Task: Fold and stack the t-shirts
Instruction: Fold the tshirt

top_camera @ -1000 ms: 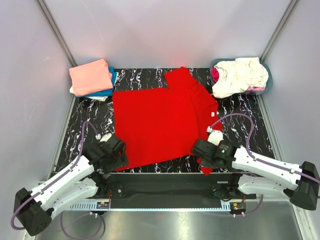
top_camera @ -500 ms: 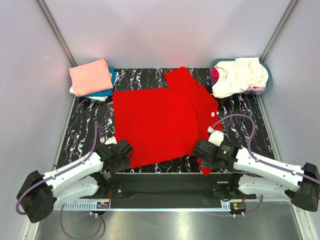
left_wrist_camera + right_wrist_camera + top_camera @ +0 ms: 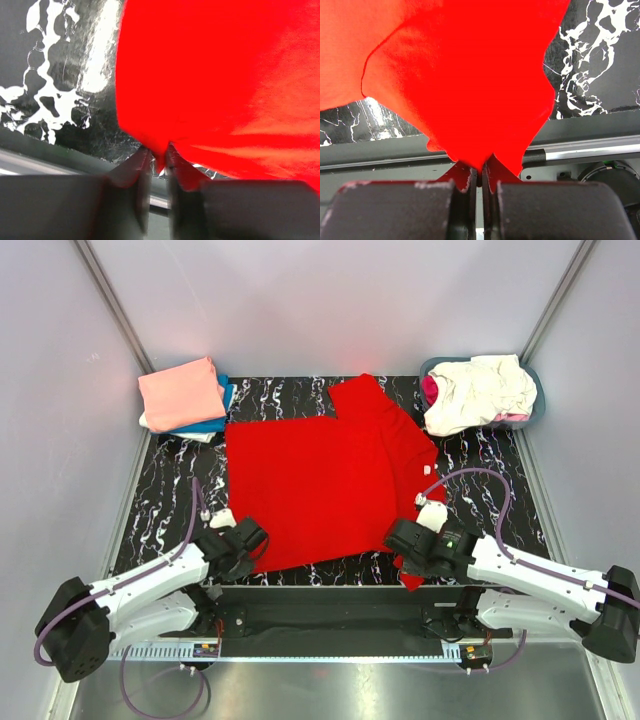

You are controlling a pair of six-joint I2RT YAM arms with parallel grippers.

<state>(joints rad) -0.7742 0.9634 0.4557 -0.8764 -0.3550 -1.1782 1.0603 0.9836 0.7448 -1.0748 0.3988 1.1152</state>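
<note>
Here, grey walls (image 3: 330, 300) flank a black marbled table (image 3: 170, 495), red t-shirt (image 3: 310, 490) atop.

Plain bright red t-shirt (image 3: 320, 485) on a black tabletop (image 3: 480, 490) with white marble veining. Stack at far left: salmon-pink t-shirt (image 3: 180, 392) over blue t-shirt (image 3: 210, 425) over white garment (image 3: 200, 437). Grey-blue basket (image 3: 538, 400) holds a cream t-shirt (image 3: 480, 390) and a magenta t-shirt (image 3: 430, 390)

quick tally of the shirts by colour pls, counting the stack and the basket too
red t-shirt: 1
salmon-pink shirt: 1
blue shirt: 1
white shirt: 1
cream shirt: 1
magenta shirt: 1
total: 6 visible
</note>
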